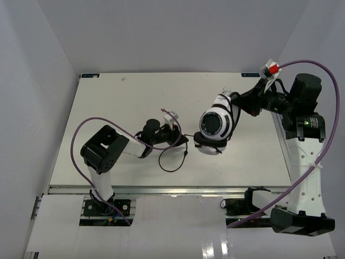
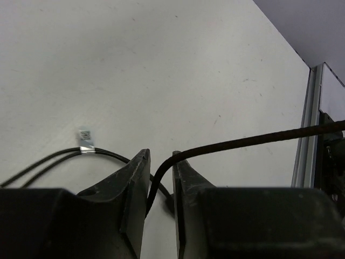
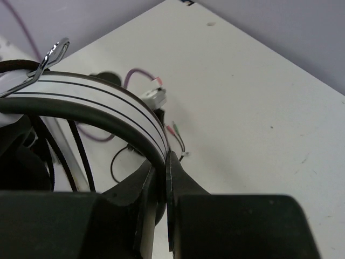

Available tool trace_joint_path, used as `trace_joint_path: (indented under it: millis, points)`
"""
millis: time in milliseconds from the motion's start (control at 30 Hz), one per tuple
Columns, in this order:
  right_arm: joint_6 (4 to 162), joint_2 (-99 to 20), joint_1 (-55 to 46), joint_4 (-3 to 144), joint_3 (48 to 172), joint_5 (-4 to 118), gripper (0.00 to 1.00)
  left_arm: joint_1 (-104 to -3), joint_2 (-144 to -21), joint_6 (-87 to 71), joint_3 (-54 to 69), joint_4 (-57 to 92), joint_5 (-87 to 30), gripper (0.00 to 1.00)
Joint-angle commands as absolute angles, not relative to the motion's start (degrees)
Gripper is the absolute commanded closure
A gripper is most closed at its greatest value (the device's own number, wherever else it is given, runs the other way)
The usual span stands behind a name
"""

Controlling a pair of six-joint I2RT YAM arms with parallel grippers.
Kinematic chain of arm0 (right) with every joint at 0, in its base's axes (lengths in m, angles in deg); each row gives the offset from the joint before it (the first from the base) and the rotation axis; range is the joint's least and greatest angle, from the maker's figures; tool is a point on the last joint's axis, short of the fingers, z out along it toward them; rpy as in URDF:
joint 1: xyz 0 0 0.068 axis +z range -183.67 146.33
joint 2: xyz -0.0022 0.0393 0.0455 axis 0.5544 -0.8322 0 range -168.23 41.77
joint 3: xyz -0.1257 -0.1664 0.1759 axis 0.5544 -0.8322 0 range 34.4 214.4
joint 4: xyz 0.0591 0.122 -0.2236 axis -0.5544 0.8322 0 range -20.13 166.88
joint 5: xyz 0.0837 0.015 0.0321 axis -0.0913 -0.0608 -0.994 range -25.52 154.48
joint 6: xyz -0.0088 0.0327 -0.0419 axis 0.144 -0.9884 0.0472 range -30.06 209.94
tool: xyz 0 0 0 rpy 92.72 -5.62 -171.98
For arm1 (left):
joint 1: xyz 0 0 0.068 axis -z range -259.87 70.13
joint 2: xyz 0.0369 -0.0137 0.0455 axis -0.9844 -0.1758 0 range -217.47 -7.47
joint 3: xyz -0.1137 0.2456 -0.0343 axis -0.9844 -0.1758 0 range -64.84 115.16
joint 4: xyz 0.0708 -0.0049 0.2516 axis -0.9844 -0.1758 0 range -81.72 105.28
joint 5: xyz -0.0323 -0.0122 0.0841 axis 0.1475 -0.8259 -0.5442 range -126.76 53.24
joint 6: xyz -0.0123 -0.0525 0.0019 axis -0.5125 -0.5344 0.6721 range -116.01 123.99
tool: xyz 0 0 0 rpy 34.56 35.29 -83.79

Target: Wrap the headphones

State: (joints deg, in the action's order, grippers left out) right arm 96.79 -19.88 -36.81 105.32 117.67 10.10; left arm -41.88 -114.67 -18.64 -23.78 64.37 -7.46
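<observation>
Snugly on headband: right gripper.

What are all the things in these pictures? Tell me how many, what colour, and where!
headphones: one, white and black, held up over the table's right middle by the headband
cable: one, thin and black, running from the headphones through the left gripper, with a loop lying on the table
tag: one, small and white, on the cable
plugs: two, small with coloured tips, lying on the table
table: one, white, under everything
purple robot cables: two, one looping along each arm
left gripper: one, black, closing on the cable
right gripper: one, black, closed on the headband
</observation>
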Motion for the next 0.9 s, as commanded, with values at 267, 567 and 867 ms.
trace_joint_path:
  millis: [267,567,867]
  points:
    - [132.5,-13.9,-26.8,126.5,114.9,20.8,0.92,-52.6,-107.4,-14.8,-9.3,43.7,10.9,0.91]
    - [126.3,-10.0,-18.8,106.7,98.6,53.5,0.92,-52.9,-100.0,-25.1,4.9,31.7,18.0,0.97]
    - [114.8,-17.8,-10.3,88.7,97.8,83.2,0.92,-45.3,-95.6,-43.0,1.0,43.5,21.6,0.97]
